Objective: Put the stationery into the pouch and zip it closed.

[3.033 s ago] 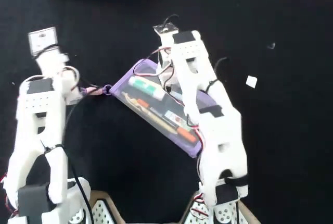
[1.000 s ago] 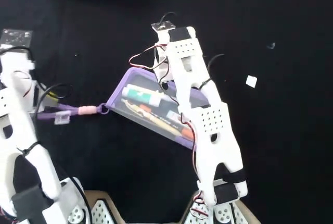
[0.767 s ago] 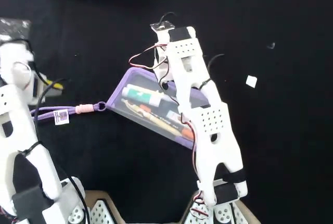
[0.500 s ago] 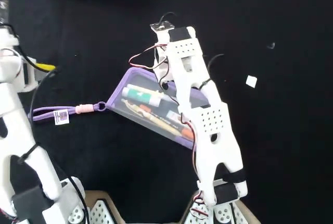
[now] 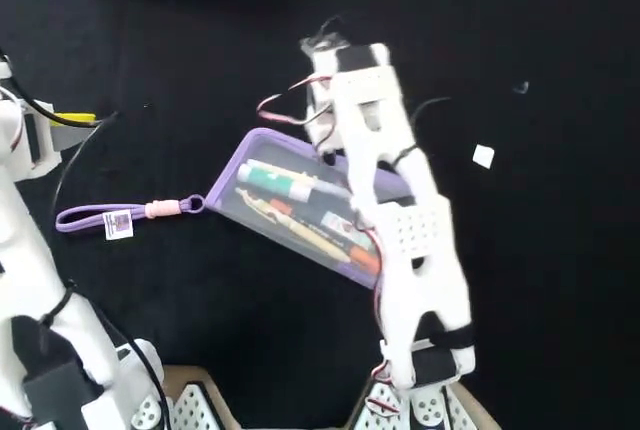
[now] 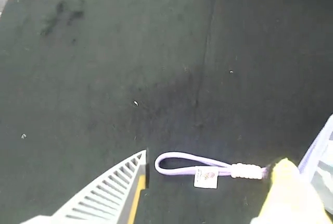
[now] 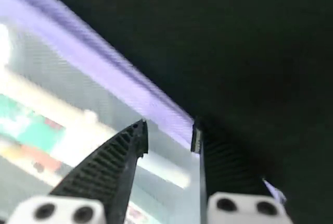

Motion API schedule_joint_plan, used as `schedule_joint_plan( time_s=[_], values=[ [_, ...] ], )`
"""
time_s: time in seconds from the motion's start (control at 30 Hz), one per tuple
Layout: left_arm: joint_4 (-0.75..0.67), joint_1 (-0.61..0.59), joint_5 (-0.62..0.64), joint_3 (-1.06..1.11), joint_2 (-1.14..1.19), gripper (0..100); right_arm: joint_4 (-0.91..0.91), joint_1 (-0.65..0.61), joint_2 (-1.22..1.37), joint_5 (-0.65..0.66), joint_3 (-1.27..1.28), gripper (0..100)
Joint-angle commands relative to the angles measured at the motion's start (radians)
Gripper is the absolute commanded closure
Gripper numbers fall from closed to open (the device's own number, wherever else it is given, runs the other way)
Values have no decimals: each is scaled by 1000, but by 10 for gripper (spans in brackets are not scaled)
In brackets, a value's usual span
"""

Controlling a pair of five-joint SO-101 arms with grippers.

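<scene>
Purple-edged and clear-fronted, the pouch lies on the black table with the pens and other stationery already inside. Its strap trails flat from the near corner, so the zip looks run home, though the teeth cannot be seen. The left gripper hangs wide open above the strap, grasping nothing. The right gripper sits with jaws parted astride the pouch's far rim, not pinching it. Next comes checking the zip and lifting clear without snagging the rim. A small white scrap lies well apart, in nobody's way.
</scene>
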Motion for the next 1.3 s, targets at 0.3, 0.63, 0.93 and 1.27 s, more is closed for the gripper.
schedule_joint_plan(
  time_s=[0.3, 0.63, 0.93, 1.27],
  values=[
    [31, 7, 6, -117, -23, 635, 28, 34, -598, 9, 53, 840],
    [32, 125, 132, -107, -221, 977, 26, 61, -923, 11, 51, 967],
    [23, 357, 255, 145, -433, 970, 26, 230, -1096, 2, 56, 987],
    [-178, 364, 315, 642, -822, 967, 26, 285, -1333, -44, 288, 987]
  ],
)
